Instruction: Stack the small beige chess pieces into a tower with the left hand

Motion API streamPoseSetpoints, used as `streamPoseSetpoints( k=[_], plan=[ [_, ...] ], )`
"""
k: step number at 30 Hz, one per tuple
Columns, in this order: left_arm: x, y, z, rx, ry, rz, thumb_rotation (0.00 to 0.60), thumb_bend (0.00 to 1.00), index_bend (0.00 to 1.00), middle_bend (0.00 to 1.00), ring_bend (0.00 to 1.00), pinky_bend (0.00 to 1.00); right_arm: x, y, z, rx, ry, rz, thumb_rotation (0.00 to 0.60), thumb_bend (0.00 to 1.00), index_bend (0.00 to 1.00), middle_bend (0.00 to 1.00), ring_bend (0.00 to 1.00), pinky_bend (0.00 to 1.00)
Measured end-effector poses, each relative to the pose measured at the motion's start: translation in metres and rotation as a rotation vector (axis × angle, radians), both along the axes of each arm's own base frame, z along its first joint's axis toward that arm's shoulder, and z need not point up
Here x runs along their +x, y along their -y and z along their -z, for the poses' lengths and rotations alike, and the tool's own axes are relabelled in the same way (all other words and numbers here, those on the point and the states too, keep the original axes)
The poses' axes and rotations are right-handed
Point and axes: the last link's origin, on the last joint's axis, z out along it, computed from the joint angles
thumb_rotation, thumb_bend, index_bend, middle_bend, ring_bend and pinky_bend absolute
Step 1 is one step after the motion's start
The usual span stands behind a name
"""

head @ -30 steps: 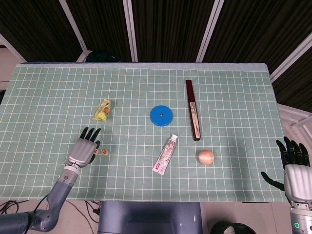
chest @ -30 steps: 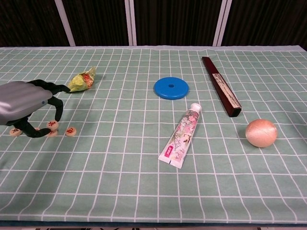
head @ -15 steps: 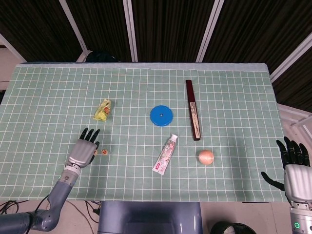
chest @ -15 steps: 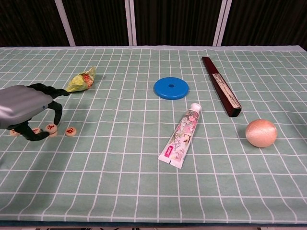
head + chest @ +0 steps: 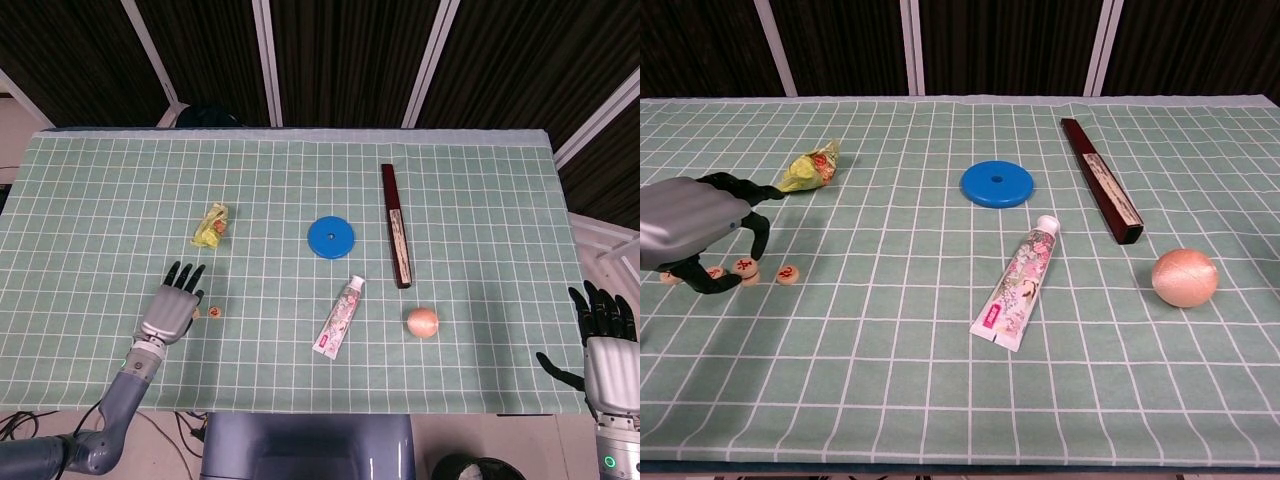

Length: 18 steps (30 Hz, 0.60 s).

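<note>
Left hand [image 5: 695,225] hangs over the small beige chess pieces [image 5: 745,267] with its fingers curled down around them, and I cannot tell if it grips one. The pieces lie flat, far left of the toothpaste tube [image 5: 1020,283]. Right hand [image 5: 605,345] rests open, holding nothing, far right of the tube.

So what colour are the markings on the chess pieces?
Red, on beige chess pieces; clearest in the chest view.

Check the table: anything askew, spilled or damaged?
Nothing stands out. The chess pieces lie flat and unstacked under the left hand. The toothpaste tube, blue disc, dark box, onion and wrapper lie intact on the cloth.
</note>
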Motion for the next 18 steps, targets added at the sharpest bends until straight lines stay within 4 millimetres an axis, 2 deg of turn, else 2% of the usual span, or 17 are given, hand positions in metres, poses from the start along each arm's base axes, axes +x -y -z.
streamPoseSetpoints(
  k=[18],
  plan=[
    [0.0003, 0.0012, 0.0018, -0.002, -0.020, -0.004, 0.600, 0.35, 0.46, 0.00, 0.00, 0.00, 0.0000, -0.0001, -0.0001, -0.001, -0.001, 0.001, 0.600, 0.23, 0.08, 0.01, 0.00, 0.00]
  ],
)
